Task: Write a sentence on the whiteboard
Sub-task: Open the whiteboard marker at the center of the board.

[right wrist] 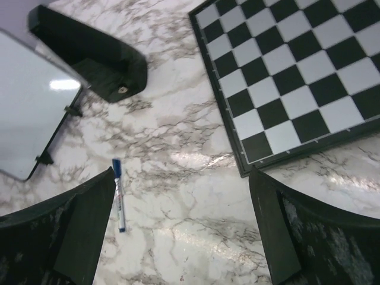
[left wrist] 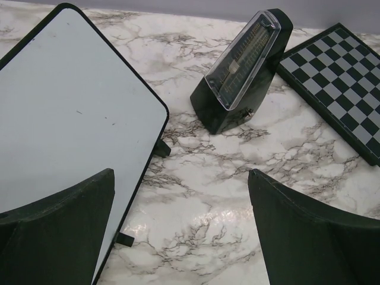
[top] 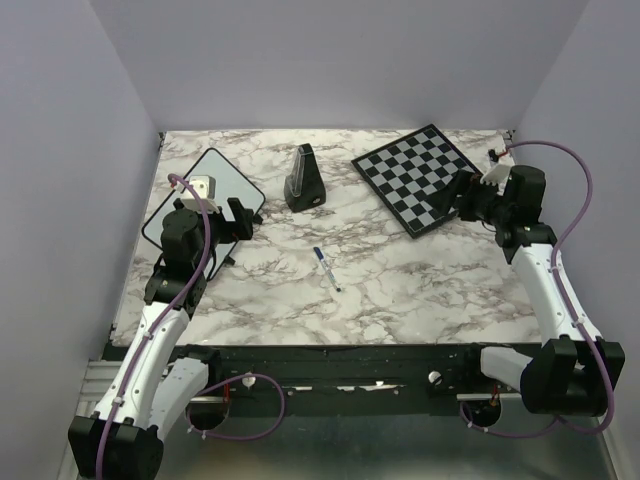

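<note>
No sentence on the whiteboard [top: 225, 180], blank and flat on the table [top: 400, 290], left of the metronome [top: 303, 180]. Blue-capped marker [top: 327, 268] loose just nearer than the metronome. Left jaws released, empty, left of the metronome over the whiteboard; right jaws released, empty, right of the metronome by the chessboard [top: 420, 178]. Leaves everything: fetch marker, uncap, write.

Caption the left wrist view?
Open left gripper over marble table: glossy white whiteboard, black pyramid metronome, checkered chessboard.
</note>
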You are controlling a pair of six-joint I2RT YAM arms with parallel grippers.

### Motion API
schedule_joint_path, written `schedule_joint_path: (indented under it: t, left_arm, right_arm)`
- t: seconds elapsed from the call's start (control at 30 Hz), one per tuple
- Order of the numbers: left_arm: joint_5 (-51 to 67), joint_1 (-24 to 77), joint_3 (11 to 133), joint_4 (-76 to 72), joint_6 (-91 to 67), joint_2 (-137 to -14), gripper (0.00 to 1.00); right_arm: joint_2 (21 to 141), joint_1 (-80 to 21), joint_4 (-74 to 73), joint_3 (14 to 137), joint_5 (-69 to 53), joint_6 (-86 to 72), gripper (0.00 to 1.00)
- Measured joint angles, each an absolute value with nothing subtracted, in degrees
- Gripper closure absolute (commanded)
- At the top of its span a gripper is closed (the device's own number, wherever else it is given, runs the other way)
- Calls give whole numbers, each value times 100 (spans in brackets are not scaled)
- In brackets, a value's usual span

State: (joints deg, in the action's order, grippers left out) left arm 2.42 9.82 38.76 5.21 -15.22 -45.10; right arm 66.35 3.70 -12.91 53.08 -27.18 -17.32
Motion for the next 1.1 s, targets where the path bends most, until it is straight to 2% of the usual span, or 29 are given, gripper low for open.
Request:
schedule_joint_path:
  t: [0.3,0.43,0.6,0.8,0.93,1.07,1.1]
  left_arm:
    - [244,982,3876,526,-1518,-4510,1]
    - [242,982,3889,582,-1498,-4447,1]
    - [198,982,3992,742,-1500,-4174,1]
    - [-10,980,3931,950,-1503,-3715,1]
    - [-128,980,3629,1028,-1525,-3363,1]
    - [-176,945,3479,1131,-1553,-3199,1]
    - [-180,917,3479,1131,-1562,-3199,1]
  right_arm:
    - [6587,287,-1015,5002,-5113,-661,0]
    - [6571,-381,-1459,5107,-5293,370,0]
    - [7299,-2287,-2930,6080,-4718,1870,0]
    - [8361,-3562,-3413,6674,-3127,2128,0]
    - [8901,-4117,-3253,6711,-2005,1787,0]
    - [9518,-4257,-3166,6901,-1347,1426,0]
    - [9647,-4283,-3155,6947,-1253,1339,5]
